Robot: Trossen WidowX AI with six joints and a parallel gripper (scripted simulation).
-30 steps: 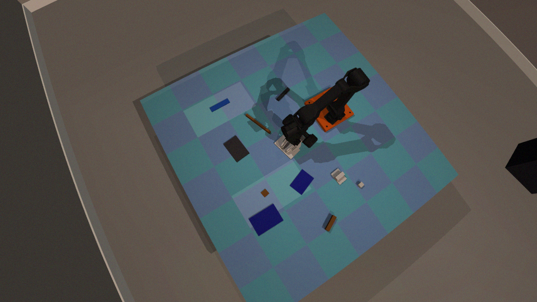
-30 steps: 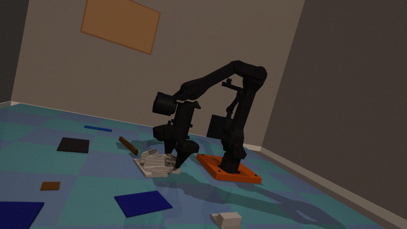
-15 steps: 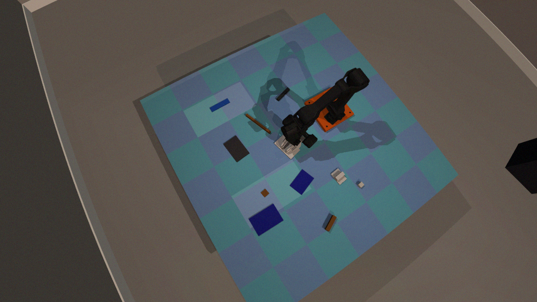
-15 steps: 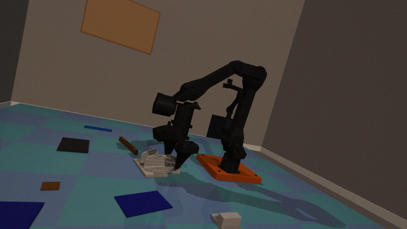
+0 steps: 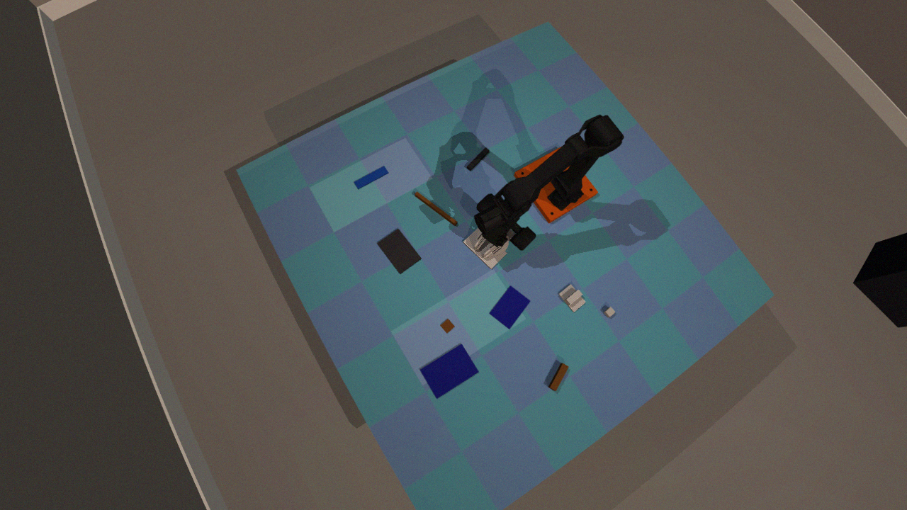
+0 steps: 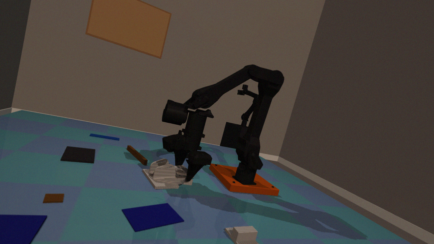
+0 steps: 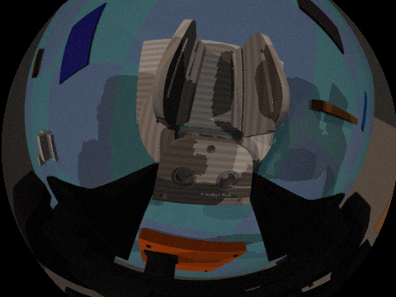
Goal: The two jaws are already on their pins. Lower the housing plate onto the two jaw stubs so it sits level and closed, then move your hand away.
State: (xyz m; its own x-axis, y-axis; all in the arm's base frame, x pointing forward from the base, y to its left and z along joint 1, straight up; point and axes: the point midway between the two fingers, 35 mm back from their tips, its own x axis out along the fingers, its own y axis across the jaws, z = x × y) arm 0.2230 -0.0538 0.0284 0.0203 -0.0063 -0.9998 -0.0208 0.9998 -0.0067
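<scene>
The pale housing plate (image 7: 205,161) with round holes is between the fingertips of my gripper (image 7: 204,172) (image 6: 184,174). My gripper is shut on it from both sides, low over the rear of the pale base (image 7: 149,58) (image 6: 166,186). The two jaws (image 7: 173,78) (image 7: 264,82) stand upright on the base, apart from each other, just in front of the plate. In the exterior view the near jaw (image 6: 165,176) hides part of the plate. The stubs under the plate are hidden, and I cannot tell whether it rests fully on them.
The orange robot base (image 5: 550,213) (image 6: 254,189) is behind the assembly. A brown stick (image 5: 435,208) (image 6: 137,155) and a dark plate (image 5: 399,251) (image 6: 78,154) lie to one side. A blue plate (image 5: 509,307) (image 6: 152,217) and a pale stepped block (image 5: 572,297) (image 6: 245,234) lie on the other.
</scene>
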